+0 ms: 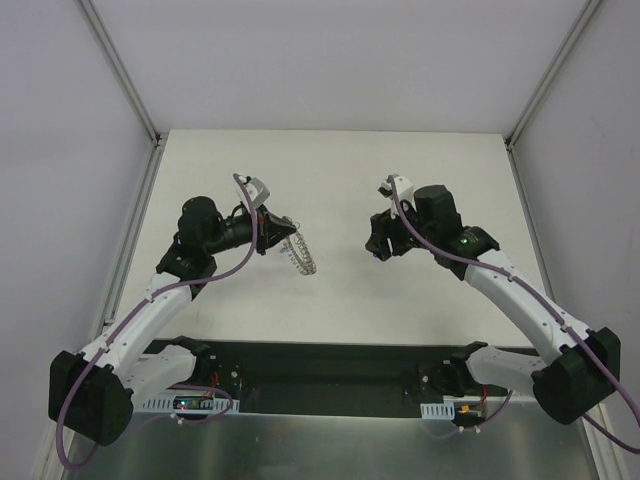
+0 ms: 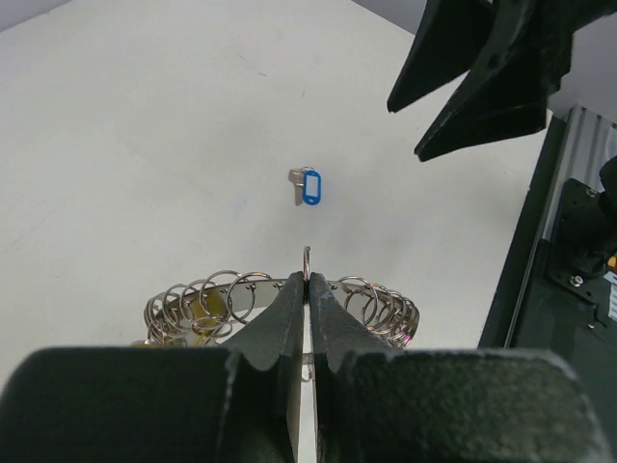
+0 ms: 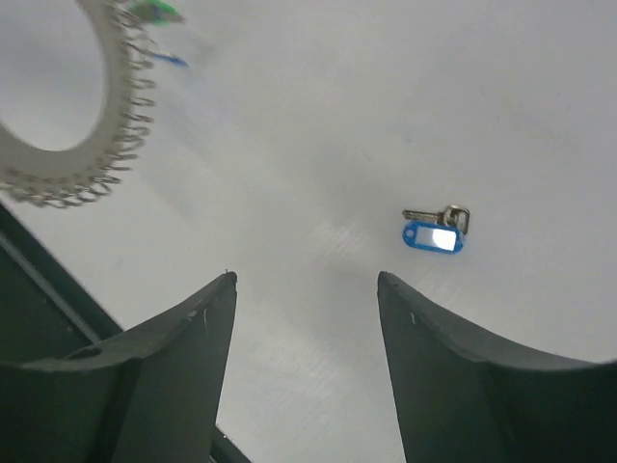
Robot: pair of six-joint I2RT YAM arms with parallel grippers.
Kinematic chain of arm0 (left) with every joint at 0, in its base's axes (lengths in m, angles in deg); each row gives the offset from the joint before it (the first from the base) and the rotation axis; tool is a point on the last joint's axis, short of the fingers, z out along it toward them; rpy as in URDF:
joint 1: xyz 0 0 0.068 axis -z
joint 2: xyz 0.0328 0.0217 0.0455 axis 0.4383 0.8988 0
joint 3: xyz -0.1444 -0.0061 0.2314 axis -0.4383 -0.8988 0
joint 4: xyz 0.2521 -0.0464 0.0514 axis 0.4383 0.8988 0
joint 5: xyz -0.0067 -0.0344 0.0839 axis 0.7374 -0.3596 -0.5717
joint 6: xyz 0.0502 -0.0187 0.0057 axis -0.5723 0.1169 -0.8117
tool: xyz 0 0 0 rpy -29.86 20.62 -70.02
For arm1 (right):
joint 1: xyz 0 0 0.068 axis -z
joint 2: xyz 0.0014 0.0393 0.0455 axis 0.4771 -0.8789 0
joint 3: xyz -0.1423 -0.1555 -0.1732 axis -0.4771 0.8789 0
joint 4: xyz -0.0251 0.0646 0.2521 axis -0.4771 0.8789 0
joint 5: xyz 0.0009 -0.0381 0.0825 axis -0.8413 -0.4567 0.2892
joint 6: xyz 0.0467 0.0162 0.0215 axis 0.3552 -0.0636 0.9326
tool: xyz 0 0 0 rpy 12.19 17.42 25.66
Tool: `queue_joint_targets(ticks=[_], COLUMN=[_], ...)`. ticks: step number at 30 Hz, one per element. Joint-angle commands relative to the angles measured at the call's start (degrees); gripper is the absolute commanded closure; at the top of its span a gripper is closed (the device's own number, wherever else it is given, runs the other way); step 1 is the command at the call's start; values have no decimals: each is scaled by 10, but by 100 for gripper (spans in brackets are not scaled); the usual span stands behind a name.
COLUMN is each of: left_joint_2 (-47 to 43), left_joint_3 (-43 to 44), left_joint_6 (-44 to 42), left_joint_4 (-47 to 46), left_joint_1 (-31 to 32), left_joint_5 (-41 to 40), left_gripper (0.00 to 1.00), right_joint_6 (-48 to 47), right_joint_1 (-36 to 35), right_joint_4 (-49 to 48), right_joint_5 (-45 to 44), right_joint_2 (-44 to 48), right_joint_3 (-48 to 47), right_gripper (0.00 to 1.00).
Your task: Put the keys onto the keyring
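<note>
The keyring [image 2: 253, 289], a flat grey ring with many small wire loops along its rim, hangs above the table, and my left gripper [image 2: 308, 278] is shut on its rim. Yellow [image 2: 200, 309] and green [image 3: 154, 10] key tags hang from its loops. One key with a blue tag [image 2: 310, 187] lies alone on the white table [image 1: 340, 180]. In the right wrist view this blue key [image 3: 436, 232] is ahead and right of my right gripper [image 3: 307, 280], which hovers open and empty. The keyring [image 3: 116, 68] shows at that view's upper left.
The right arm's black fingers [image 2: 482, 68] hang close in front of the left gripper, above the lone key. A black base plate [image 1: 320, 365] runs along the table's near edge. Metal frame posts [image 1: 120, 70] border the table's sides.
</note>
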State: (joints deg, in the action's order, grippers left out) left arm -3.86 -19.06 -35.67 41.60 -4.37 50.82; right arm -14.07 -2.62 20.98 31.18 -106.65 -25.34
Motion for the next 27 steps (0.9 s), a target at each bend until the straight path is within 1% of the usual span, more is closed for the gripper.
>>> queue_joint_targets(ticks=[1,2,4,8,10,14,18,24,25,27], left_joint_2=[-42,-46,-51,-64,-69,-78,-89,-95,-94,-91], left_joint_3=[-10,-11,-18,-26,-27,-26,-28,-31,-31,-28], left_joint_6=[6,3,2,-6,-10,-19,-23,-28,-27,-28], left_joint_4=[-25,-17,-8,2,14,28,39,49,49,50], left_joint_1=[-12,-12,-12,-12,-12,-12,-12,-12,-12,-12], left_joint_5=[-28,-31,-36,-40,-45,-47,-50,-54,-54,-55], left_gripper=[100,100,100,100,100,100,100,100,100,100], right_joint_6=[80,91,99,117,124,125,116,103,102,95], right_joint_1=[12,15,21,25,29,33,34,36,37,37], right_joint_4=[-84,-108,-152,-217,-255,-274,-279,-272,-272,-272], right_joint_5=[-145,-172,-178,-238,-249,-261,-274,-276,-275,-268], right_joint_2=[-24,-30,-52,-101,-124,-188,-221,-248,-254,-258], right_joint_3=[61,72,101,132,140,131,117,104,102,100], right_gripper=[38,39,42,50,53,57,61,69,72,73])
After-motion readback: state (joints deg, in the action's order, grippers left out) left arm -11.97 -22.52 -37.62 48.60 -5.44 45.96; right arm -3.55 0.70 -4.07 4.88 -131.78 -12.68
